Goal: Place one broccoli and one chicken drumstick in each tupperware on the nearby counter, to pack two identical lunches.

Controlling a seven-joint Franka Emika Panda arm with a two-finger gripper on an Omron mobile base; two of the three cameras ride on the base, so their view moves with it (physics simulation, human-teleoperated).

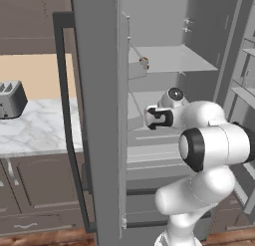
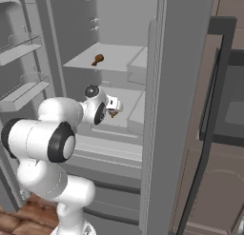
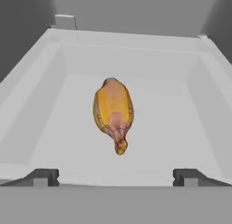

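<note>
A: Our gripper (image 3: 116,177) is spread wide, the two dark finger tips (image 3: 41,177) standing far apart with nothing between them. In the right base view we see the gripper (image 2: 114,105) reaching into the open fridge at its middle level.

B: And the golden-orange chicken drumstick (image 3: 113,112) lies ahead of the tips, apart from both. Which way does it run?

A: In the hand view its long axis runs roughly up and down the picture. The fat, rounded end points away from us; the narrow knobbed bone end points back toward the gap between the tips, leaning slightly right.

B: We'd call the surface lumpy, golden at the sides with a paler pinkish strip down the middle.

A: It rests on the floor of a pale grey fridge bin (image 3: 54,105), smooth, with sloping walls and a flat bottom. The drumstick is alone in it, near the middle.

B: On the shelf above (image 2: 114,58) we see the darker brown drumstick (image 2: 97,59), small, lying on the bare shelf surface.

A: In the left base view, the marble counter (image 1: 40,128), white with grey veins, sits left of the fridge door (image 1: 97,115), and a silver toaster (image 1: 11,98) stands on it.
</note>
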